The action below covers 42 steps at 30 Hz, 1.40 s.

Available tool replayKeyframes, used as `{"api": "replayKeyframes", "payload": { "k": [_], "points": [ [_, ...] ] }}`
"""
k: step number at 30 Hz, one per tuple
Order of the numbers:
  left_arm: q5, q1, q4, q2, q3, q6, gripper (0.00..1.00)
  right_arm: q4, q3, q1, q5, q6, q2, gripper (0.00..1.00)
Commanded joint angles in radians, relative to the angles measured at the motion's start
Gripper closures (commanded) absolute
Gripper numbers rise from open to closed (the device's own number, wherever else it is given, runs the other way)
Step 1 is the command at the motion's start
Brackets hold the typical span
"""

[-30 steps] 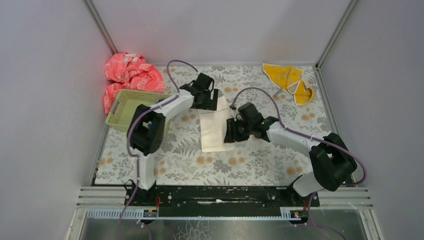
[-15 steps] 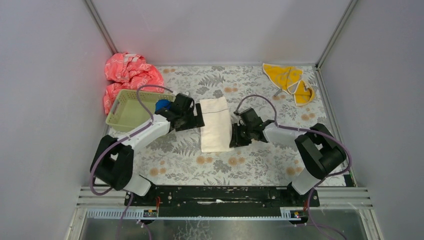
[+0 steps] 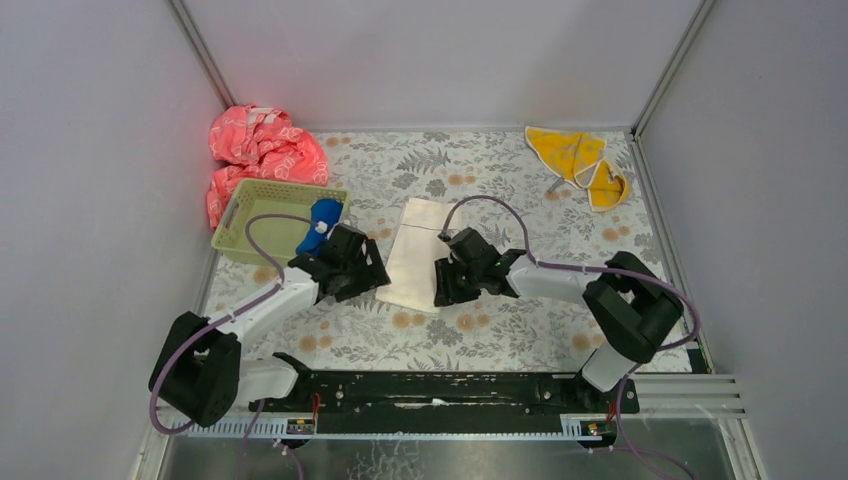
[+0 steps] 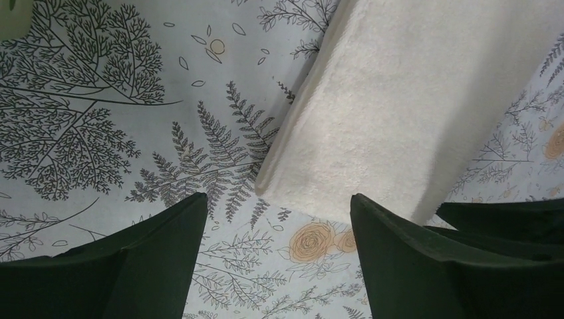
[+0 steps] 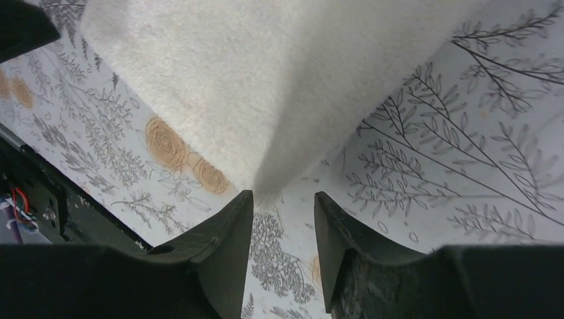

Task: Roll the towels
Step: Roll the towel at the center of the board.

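The cream-white towel (image 3: 415,255) lies folded flat and slightly skewed on the floral table. My left gripper (image 3: 374,276) is low at its near left corner, open, with only table between the fingers (image 4: 279,207); the towel corner (image 4: 372,113) lies just beyond the tips. My right gripper (image 3: 441,286) is open at the near right corner. That corner (image 5: 266,179) comes to a point at the mouth of the right gripper (image 5: 282,199), ungripped. The blue towel (image 3: 322,214) sits in the basket. Crumpled at the far right is the yellow-orange towel (image 3: 580,158).
A pale green basket (image 3: 255,222) stands at the left, with a pink-red patterned cloth (image 3: 258,150) bunched behind it. Grey walls close in the table on three sides. The black mounting rail (image 3: 440,388) runs along the near edge.
The left arm has drawn back from the towel's far end along its left side to the near corner. The right gripper has shifted to the near right corner. The towel now lies skewed.
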Motion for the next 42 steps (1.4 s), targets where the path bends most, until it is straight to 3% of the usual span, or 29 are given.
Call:
{"api": "replayKeyframes", "payload": {
  "k": [1, 4, 9, 17, 22, 30, 36, 42],
  "points": [
    [-0.015, -0.019, 0.035, 0.002, -0.009, -0.038, 0.25, -0.073, 0.029, 0.001, 0.075, -0.083, -0.146, 0.54],
    [-0.033, -0.047, 0.044, 0.045, 0.017, -0.036, 0.30, 0.030, 0.026, 0.001, -0.037, -0.086, -0.155, 0.54],
    [-0.075, -0.064, 0.040, 0.103, 0.036, -0.027, 0.33, 0.138, 0.070, 0.002, -0.135, -0.079, -0.038, 0.56],
    [-0.102, -0.066, 0.044, 0.180, -0.008, -0.042, 0.36, 0.187, 0.014, 0.001, -0.105, -0.101, 0.037, 0.57],
    [-0.102, -0.065, 0.053, 0.197, -0.025, -0.044, 0.40, 0.089, 0.011, 0.008, -0.126, -0.203, 0.012, 0.50],
    [-0.115, -0.065, 0.048, 0.211, -0.025, -0.032, 0.41, -0.089, 0.120, 0.056, -0.073, -0.527, -0.036, 0.45],
    [-0.106, -0.066, 0.053, 0.211, -0.026, -0.029, 0.41, -0.191, 0.181, 0.093, -0.021, -0.736, -0.007, 0.42],
    [-0.101, -0.066, 0.054, 0.217, -0.022, -0.026, 0.41, -0.240, 0.192, 0.116, -0.022, -0.824, 0.066, 0.41]
  ]
}}
